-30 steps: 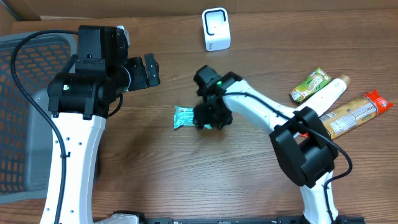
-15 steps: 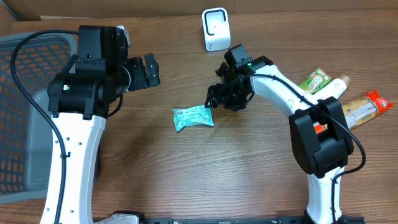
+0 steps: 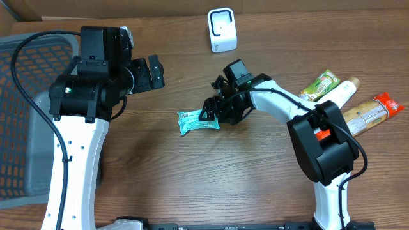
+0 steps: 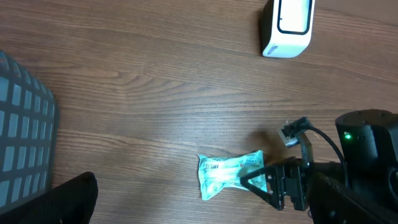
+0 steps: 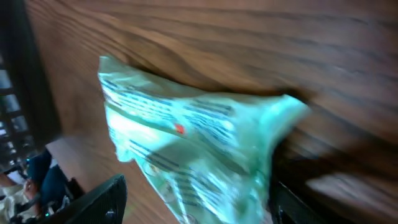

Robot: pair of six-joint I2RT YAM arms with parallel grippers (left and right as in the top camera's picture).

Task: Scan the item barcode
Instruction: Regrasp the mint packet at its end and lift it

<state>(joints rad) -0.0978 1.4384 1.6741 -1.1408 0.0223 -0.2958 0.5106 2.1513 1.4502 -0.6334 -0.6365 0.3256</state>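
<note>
The green packet [image 3: 197, 121] lies flat on the table at centre frame. The right claw [image 3: 211, 114] stands wide around its right end. It should pinch only the crimped edge, leaving print uncovered for the scanner [image 3: 222, 30]. The left claw [image 3: 153, 71] gapes wide, empty.

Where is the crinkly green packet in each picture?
Overhead: the crinkly green plastic packet lies mid-table, slightly left of centre.
Left wrist: the packet sits low, near the middle.
Right wrist: the packet fills the centre.
Shared landmark: the black right pincer at one end of the packet.
</note>
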